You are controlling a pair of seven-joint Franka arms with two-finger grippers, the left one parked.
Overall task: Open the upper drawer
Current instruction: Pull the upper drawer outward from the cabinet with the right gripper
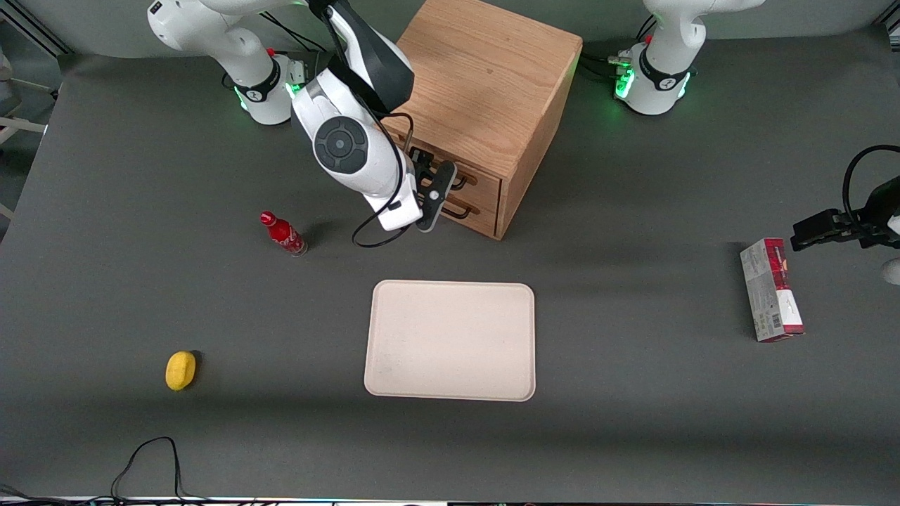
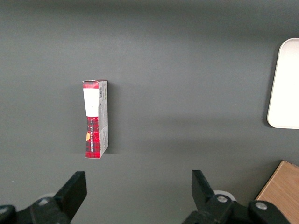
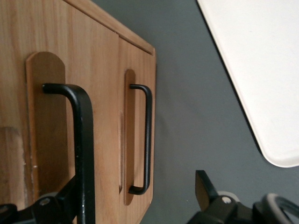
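The oak cabinet (image 1: 492,77) stands toward the working arm's end of the table, its two drawer fronts flush with each other. The upper drawer (image 3: 70,60) carries a thin black bar handle (image 3: 84,154); the lower drawer (image 3: 138,60) beneath it has a matching handle (image 3: 148,140). My right gripper (image 1: 430,197) hangs open just in front of the drawer fronts. In the right wrist view the gripper (image 3: 135,196) spans both handles. One of its fingers (image 3: 65,198) sits right beside the upper handle's bar, and the other stands over the grey table.
A cream tray (image 1: 450,341) lies nearer the front camera than the cabinet. A small red bottle (image 1: 283,234) stands beside the working arm. A yellow lemon-like thing (image 1: 181,370) lies near the table's front. A red-and-white box (image 1: 771,289) lies toward the parked arm's end.
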